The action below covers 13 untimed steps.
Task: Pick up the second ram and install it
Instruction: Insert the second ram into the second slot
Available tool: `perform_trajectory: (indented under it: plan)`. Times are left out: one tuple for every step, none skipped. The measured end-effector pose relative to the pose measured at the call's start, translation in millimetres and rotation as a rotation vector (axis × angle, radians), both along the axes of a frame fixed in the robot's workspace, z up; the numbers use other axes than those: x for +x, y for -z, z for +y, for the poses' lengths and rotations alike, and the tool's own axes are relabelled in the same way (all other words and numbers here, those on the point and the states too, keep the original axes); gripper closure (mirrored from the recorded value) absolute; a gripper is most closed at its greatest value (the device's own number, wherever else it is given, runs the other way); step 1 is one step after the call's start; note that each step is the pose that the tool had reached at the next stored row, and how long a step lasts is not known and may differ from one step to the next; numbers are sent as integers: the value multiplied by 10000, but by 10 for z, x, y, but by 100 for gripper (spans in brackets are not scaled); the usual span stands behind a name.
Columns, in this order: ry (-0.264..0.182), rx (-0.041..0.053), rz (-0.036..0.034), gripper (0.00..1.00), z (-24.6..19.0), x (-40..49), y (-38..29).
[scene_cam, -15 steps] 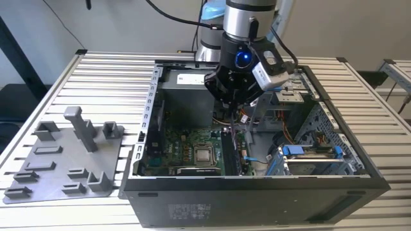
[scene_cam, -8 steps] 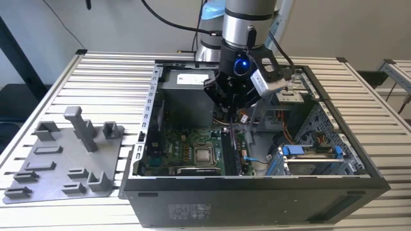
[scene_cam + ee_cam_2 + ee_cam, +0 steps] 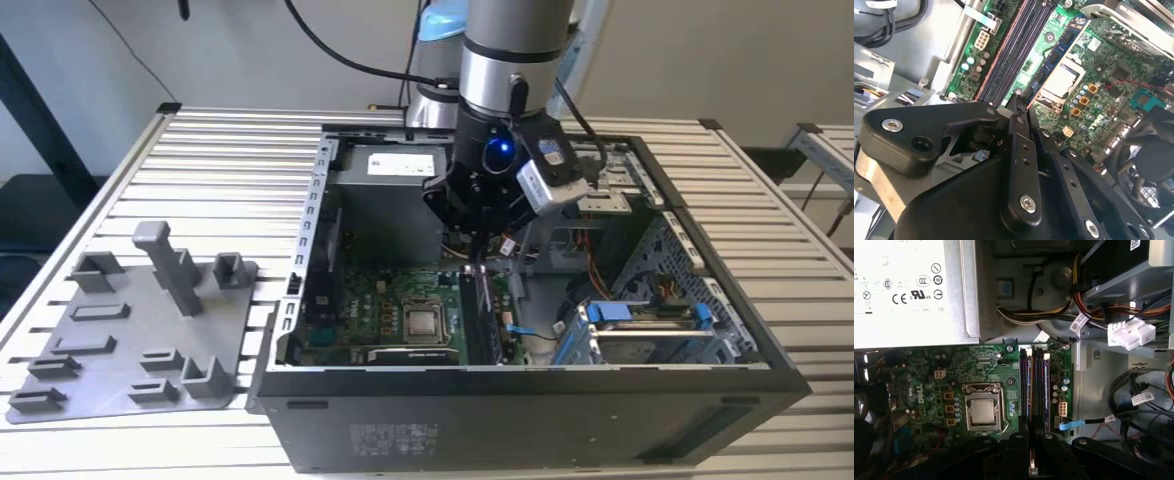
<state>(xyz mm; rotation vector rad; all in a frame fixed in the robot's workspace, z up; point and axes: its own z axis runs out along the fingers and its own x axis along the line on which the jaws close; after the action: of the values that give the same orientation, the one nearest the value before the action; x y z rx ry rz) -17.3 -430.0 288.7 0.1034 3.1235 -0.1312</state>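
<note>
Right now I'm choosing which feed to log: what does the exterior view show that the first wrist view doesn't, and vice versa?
Exterior view: the arm, the grey fixture plate on the slatted table, and the open case from outside.
First wrist view: a white connector and tagged black cables.
Both: the motherboard, processor socket, memory slots, and the end effector above them.

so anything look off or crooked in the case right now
Nothing stands out. The gripper hangs inside the open computer case above the memory slots, which run straight beside the processor. The grey holder lies flat on the table outside.
</note>
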Motion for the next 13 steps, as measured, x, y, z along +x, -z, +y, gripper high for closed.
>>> perform_trajectory:
  plan:
    - [-4, -1, 1, 86, 0, 0, 18]
    - [-7, 1, 5, 86, 0, 0, 36]
    - [-9, 1, 24, 86, 0, 0, 50]
    - [-10, -1, 81, 86, 0, 1, 57]
    - [-10, -2, 139, 86, 0, 3, 64]
    - [-10, -3, 177, 86, -1, 5, 77]
    - [-10, -3, 202, 86, -1, 6, 94]
    - [-10, -3, 221, 86, -1, 6, 111]
    - [-12, -2, 234, 86, -1, 8, 129]
    - [-27, -2, 235, 86, -1, 8, 145]
    - [-58, -3, 236, 86, -1, 8, 163]
    - [-88, -4, 236, 86, -1, 9, 181]
    - [-108, -3, 236, 86, -2, 10, 199]
